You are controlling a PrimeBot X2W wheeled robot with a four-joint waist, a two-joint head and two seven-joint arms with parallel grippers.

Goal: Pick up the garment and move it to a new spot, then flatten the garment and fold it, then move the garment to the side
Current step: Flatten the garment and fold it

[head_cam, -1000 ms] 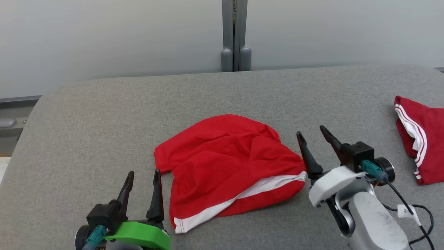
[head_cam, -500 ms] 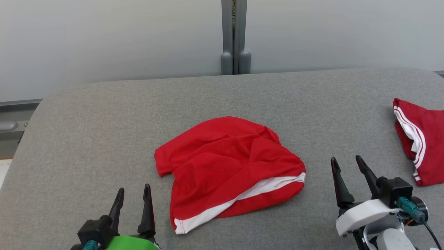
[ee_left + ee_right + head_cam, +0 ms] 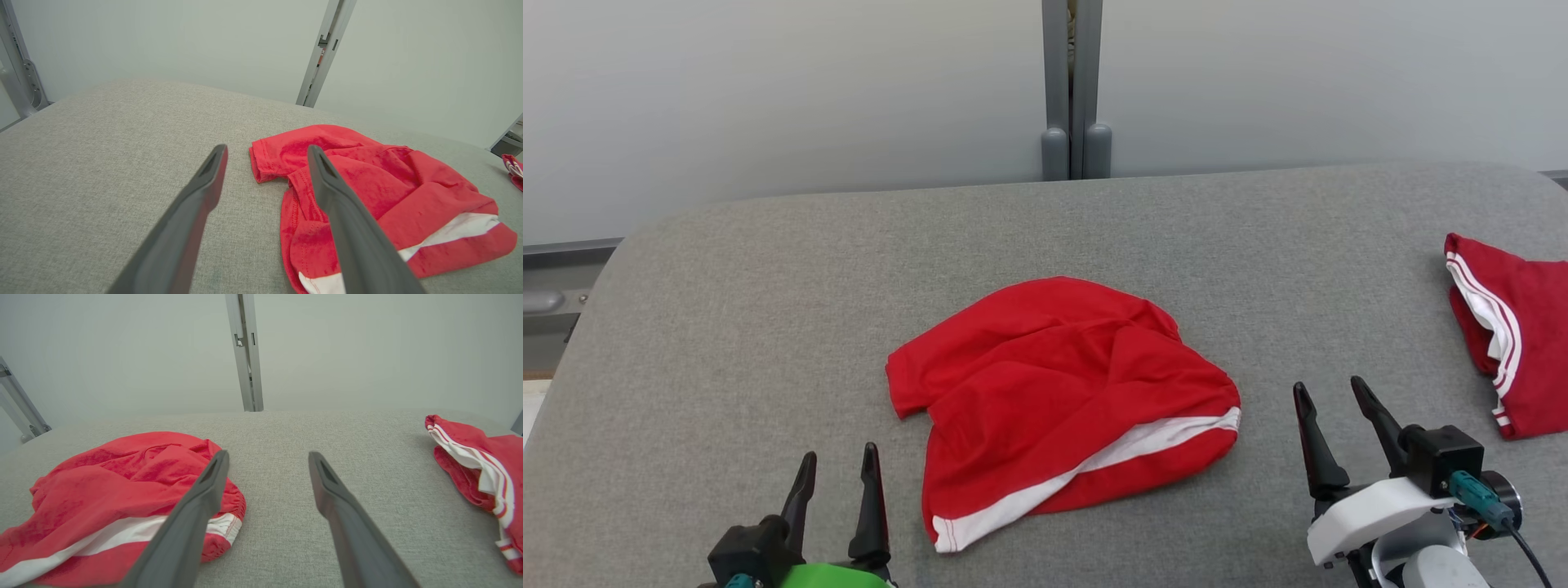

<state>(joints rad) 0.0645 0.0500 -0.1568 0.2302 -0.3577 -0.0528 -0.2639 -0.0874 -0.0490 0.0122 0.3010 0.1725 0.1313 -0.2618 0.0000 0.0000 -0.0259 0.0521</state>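
Your backdrop here is a plain pale wall (image 3: pixel 768 98), and in front of it there's a big grey fabric-topped bench (image 3: pixel 727 310) with rounded far corners. The red garment (image 3: pixel 1054 392) sits pretty much dead centre on the bench, rumpled and only loosely bunched, nothing gripping it. Over at the bench's right edge there's a second red piece (image 3: pixel 1523 327) with white stripes, well apart from the first one. Your right end effector (image 3: pixel 1328 383) is low at the near right, fingers spread wide with nothing in them, parked between the two red pieces and touching neither. Your left end effector (image 3: pixel 840 452) is at the near left, also spread and empty, just beside the garment's near-left corner but off the cloth. Smaller stuff: a white band (image 3: pixel 1094 469) runs along the garment's near hem, and a grey post (image 3: pixel 1072 82) goes up the wall behind the middle.
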